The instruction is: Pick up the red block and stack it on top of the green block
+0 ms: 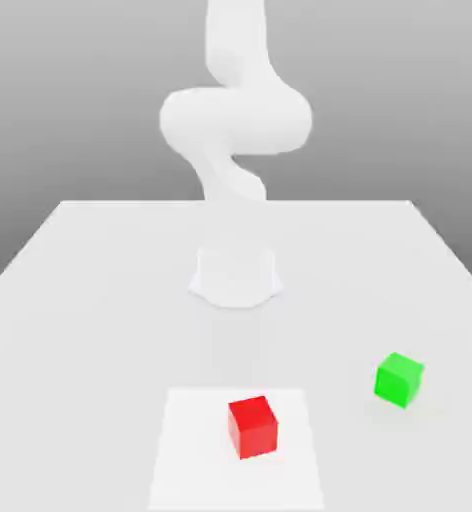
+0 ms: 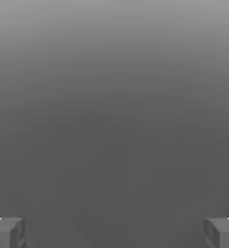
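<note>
On the white table, a glossy red block sits near the green block; jaws spread wide, empty.

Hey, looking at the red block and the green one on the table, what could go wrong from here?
The red block sits turned at an angle on a paler patch, so the jaws may catch its corners rather than flat faces. The green block stands apart toward the exterior view's right and is just as small, so an off-centre placement may topple.

A pale table carries a red block at lower centre on a lighter square patch, and a green block at lower right.
</note>
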`<state>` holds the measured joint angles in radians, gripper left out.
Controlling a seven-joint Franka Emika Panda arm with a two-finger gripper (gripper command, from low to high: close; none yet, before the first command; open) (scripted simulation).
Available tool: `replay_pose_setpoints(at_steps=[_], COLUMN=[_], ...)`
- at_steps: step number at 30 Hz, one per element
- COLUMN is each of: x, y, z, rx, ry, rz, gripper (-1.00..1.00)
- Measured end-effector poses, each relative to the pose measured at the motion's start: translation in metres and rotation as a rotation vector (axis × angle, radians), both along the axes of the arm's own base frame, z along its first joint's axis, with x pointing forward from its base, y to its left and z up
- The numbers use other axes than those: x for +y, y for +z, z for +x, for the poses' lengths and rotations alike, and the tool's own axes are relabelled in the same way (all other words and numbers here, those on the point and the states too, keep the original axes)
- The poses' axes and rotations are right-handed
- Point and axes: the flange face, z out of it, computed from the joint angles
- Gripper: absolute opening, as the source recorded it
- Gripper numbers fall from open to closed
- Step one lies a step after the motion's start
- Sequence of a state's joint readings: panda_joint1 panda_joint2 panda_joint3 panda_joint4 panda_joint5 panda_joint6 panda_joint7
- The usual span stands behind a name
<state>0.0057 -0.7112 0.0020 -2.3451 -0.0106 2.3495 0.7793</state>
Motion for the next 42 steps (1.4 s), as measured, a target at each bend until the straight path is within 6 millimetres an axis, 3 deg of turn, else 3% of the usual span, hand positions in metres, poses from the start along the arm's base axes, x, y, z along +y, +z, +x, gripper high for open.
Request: replay_pose_setpoints(at_steps=[5, 10, 14, 19, 21, 26, 27, 34, 40, 42], x=[0.006, 0.01, 0.013, 0.017, 0.018, 0.018, 0.018, 0.018, 0.021, 0.07], y=[-0.114, -0.228, -0.318, -0.421, -0.452, -0.507, -0.514, -0.514, -0.459, -0.446], z=[0.052, 0.072, 0.066, 0.034, 0.024, 0.02, 0.02, 0.02, 0.019, 0.01], rx=[0.18, 0.352, 0.488, 0.657, 0.698, 0.711, 0.711, 0.712, 0.711, 0.705], ry=[0.056, 0.119, 0.175, 0.253, 0.272, 0.276, 0.277, 0.277, 0.283, 0.392], rz=[-0.047, -0.079, -0.095, -0.101, -0.1, -0.099, -0.099, -0.1, -0.101, -0.136], gripper=[0.0, 0.0, 0.0, 0.0, 0.0, 0.0, -1.0, -1.0, -1.0, -1.0])
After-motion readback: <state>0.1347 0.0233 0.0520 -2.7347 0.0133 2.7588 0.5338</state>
